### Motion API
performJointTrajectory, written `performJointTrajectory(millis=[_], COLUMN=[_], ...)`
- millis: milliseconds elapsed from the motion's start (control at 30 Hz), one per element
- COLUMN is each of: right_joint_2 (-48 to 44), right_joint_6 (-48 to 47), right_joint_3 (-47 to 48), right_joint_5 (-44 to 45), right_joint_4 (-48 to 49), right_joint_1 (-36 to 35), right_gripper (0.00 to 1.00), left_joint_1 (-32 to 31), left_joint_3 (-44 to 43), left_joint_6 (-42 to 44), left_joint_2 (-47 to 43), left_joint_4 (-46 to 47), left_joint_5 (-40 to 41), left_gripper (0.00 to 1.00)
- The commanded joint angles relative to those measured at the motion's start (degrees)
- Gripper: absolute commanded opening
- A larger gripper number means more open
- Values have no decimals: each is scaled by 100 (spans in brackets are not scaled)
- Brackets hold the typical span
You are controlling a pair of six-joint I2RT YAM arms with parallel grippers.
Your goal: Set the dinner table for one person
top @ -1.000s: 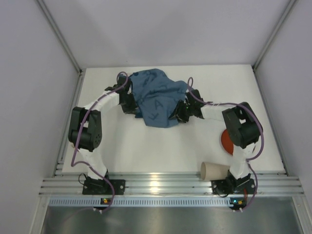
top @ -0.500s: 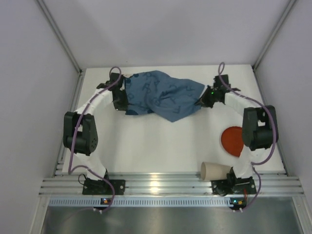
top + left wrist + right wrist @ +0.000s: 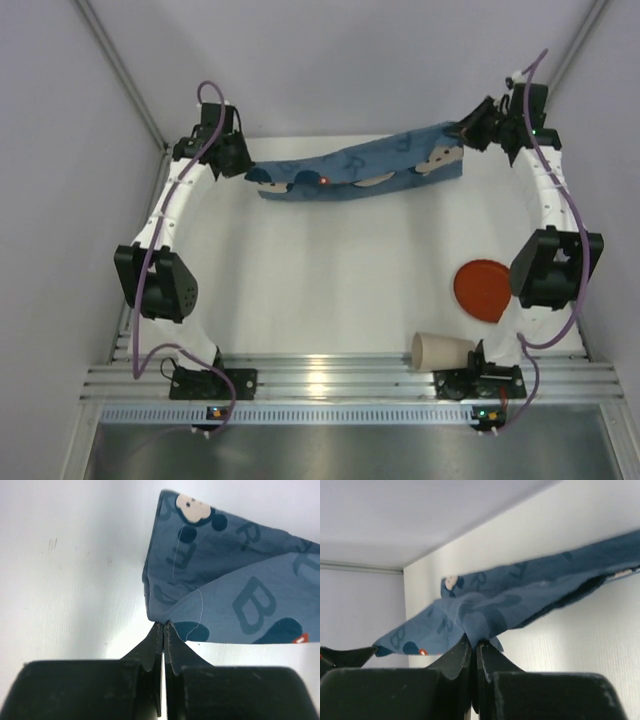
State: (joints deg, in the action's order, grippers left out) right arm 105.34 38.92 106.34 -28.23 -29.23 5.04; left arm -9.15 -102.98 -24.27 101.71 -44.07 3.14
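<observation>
Cloth point(image 3: 350, 172), blue with letters, hanging taut between two pincers, left pincer point(image 3: 246, 168) clenching one corner, right pincer point(image 3: 465, 138) clenching the opposite end, white desk point(image 3: 330, 270) lying beneath both pincers, carrying red plate point(image 3: 482, 288) and paper cup point(image 3: 440, 350) at its near right.

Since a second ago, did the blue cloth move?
Yes. The cloth moved toward the far edge of the table, away from the red plate, and got pulled long between the left hand and right hand.
</observation>
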Motion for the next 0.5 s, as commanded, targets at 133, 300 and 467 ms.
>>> performJointTrajectory(millis=[133, 300, 467], right_joint_2=[-1891, -3370, -3371], right_joint_6=[-420, -244, -612], right_joint_3=[-3186, -5350, -6116], right_joint_5=[386, 423, 713], right_joint_4=[-1136, -1373, -1866], right_joint_1=[50, -187, -91], right_gripper=[0, 0, 87], left_joint_1=[9, 9, 18], left_joint_3=[2224, 3397, 4013], left_joint_6=[63, 204, -120], left_joint_2=[-1705, -2981, -3140], left_joint_4=[-154, -434, -918], left_joint_5=[117, 56, 65], left_gripper=[0, 0, 38])
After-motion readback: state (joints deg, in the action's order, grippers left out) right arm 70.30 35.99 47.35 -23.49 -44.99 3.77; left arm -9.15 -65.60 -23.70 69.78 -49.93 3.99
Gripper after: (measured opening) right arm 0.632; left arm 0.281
